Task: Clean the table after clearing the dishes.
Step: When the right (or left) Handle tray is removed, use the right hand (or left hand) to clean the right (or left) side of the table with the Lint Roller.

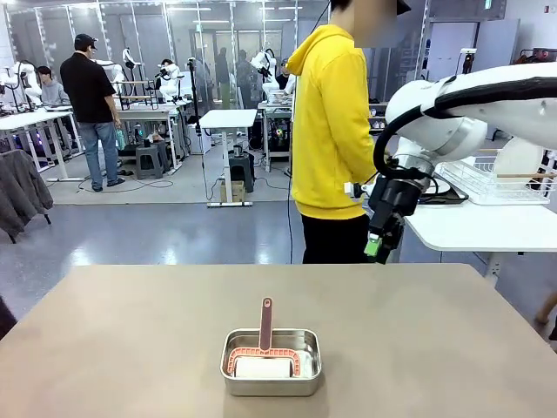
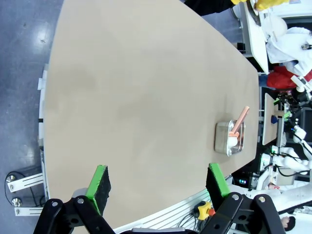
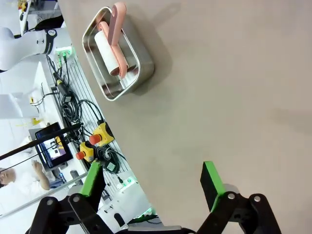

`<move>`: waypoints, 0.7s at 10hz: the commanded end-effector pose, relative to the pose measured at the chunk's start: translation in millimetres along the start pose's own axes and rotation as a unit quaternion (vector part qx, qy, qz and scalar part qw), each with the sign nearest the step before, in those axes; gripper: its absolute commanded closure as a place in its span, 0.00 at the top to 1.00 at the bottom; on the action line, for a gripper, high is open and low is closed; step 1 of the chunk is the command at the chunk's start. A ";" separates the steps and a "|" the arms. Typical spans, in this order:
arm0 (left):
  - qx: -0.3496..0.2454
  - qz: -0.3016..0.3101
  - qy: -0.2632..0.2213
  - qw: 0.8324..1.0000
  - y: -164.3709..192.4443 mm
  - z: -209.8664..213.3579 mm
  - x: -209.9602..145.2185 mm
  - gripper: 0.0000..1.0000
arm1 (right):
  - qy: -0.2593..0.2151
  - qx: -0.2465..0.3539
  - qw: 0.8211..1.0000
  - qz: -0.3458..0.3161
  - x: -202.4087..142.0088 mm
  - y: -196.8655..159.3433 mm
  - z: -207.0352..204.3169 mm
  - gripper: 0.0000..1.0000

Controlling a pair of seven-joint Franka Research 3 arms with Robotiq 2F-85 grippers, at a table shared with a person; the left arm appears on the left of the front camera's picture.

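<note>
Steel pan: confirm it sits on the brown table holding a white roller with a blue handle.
Wrong on one point: the handle is pink, not blue, as the front view shows. The rest stands: the steel pan sits on the brown table, holding a white roller.

Recorded glossy grey floor with light reflections, paler area farther back. Noted white standing desk mid-room, white side table at right carrying wire rack, work benches at left, dark stools nearby. Saw glass partitions along far wall.
</note>
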State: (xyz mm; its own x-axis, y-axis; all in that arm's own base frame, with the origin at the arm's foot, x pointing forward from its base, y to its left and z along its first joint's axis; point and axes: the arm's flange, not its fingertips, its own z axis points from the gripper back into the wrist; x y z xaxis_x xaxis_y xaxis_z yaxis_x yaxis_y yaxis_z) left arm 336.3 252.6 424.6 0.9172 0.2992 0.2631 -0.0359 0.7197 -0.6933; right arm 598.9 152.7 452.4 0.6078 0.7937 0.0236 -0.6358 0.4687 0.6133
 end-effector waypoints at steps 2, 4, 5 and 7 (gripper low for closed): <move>-0.005 -0.001 -0.001 1.000 -1.7 3.0 -1.1 1.00 | -0.001 0.001 1.000 -0.005 -7.3 1.4 1.4 1.00; -0.005 -0.001 -0.001 1.000 -1.7 3.0 -1.1 1.00 | -0.001 0.001 1.000 -0.005 -7.3 1.4 1.4 1.00; -0.005 -0.001 -0.001 1.000 -1.7 3.0 -1.1 1.00 | -0.001 0.001 1.000 -0.005 -7.3 1.4 1.4 1.00; -0.005 -0.001 -0.001 1.000 -1.7 3.0 -1.1 1.00 | 0.036 -0.078 0.994 0.061 7.4 28.9 -8.9 1.00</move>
State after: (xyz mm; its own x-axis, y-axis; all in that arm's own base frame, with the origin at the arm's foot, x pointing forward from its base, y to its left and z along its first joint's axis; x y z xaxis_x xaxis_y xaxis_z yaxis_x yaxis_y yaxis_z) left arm 336.1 252.9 424.8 0.9169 0.2998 0.2636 -0.0360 0.7197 -0.6934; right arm 598.2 153.4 456.0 0.5779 0.8158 0.0219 -0.6710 0.4597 0.5818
